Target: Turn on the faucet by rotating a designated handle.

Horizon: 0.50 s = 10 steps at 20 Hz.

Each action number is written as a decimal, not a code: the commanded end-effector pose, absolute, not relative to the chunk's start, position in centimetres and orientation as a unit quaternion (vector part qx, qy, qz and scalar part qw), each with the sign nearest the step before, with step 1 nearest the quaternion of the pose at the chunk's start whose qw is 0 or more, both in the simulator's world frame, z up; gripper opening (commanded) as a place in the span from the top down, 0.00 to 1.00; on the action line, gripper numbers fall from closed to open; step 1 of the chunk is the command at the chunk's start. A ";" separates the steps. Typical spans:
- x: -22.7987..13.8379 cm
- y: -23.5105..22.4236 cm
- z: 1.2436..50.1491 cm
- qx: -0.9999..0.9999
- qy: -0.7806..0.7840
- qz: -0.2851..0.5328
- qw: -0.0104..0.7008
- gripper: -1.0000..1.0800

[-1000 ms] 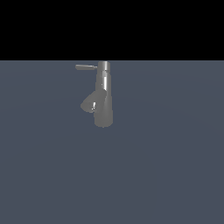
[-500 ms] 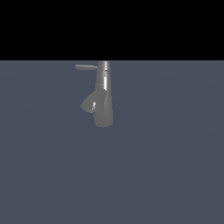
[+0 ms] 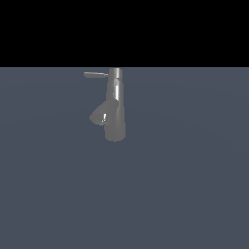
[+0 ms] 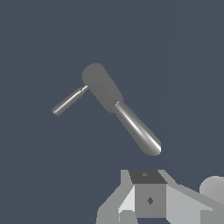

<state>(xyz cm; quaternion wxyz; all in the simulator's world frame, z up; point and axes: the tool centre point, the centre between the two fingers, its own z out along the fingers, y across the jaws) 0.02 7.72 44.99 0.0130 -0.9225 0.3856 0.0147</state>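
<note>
**Faucet Waits Untouched as Arm Holds Off Above**

Nothing has shifted over the last second: faucet and lever sit in the exterior view exactly as they did in both earlier frames, and your arm does not appear there at all.

Largest first, the grey tabletop fills the scene, and the faucet stands near its far edge, roughly midway along it. You can see the column taper toward its narrow end, with the stubby spout angling off toward the exterior view's left. That leaves the handle as the slimmest piece, a thin bar jutting sideways from the narrow end, also toward the exterior view's left and free of anything around it, so it looks open to a push.

From the wrist camera you look down on the column with the lever sticking out beside it. Only part of the gripper body shows at the frame's edge; its fingertips are out of sight, so you cannot tell how far it is parted, and nothing appears to be in its hold. It sits well apart from the lever, so the approach is likely still ahead of you.
</note>
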 end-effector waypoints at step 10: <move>7.1 9.6 39.8 -0.860 0.510 0.024 0.010 1.00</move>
